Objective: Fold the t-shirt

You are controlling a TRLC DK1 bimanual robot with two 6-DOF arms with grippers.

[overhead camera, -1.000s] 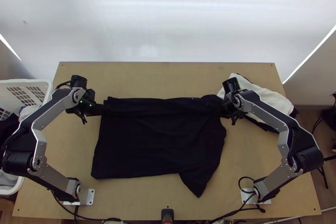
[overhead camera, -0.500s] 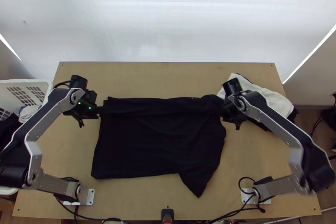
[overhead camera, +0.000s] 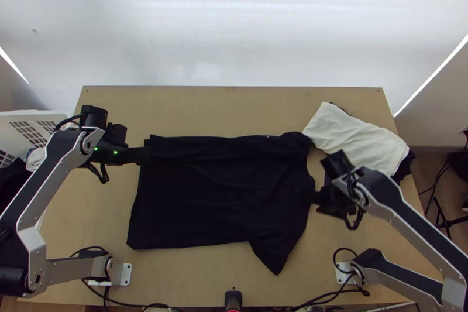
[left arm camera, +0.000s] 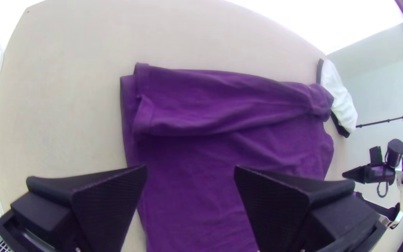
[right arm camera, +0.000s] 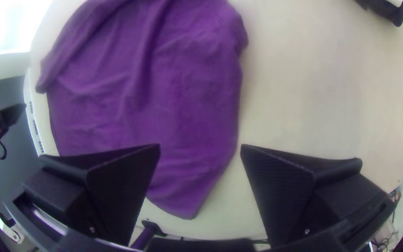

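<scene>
In the top view, my left gripper is at the upper left corner of the black t-shirt, and my right gripper is beside its right edge. The shirt lies flat with its far side folded over in a long strip; one sleeve points to the near edge. It looks purple in the left wrist view, where the shirt passes beneath my open left gripper. In the right wrist view, my right gripper stands open above the edge of the shirt. Neither holds cloth.
A white cloth lies on darker cloth at the table's right back. At the left, a white basket with clothes stands beside the table. Bare wood runs along the far side, and a small black device is at the near edge.
My right gripper has left the folded strip's right end and moved nearer along the shirt's right edge. The left arm has shifted slightly to the left. The shirt lies the same.
</scene>
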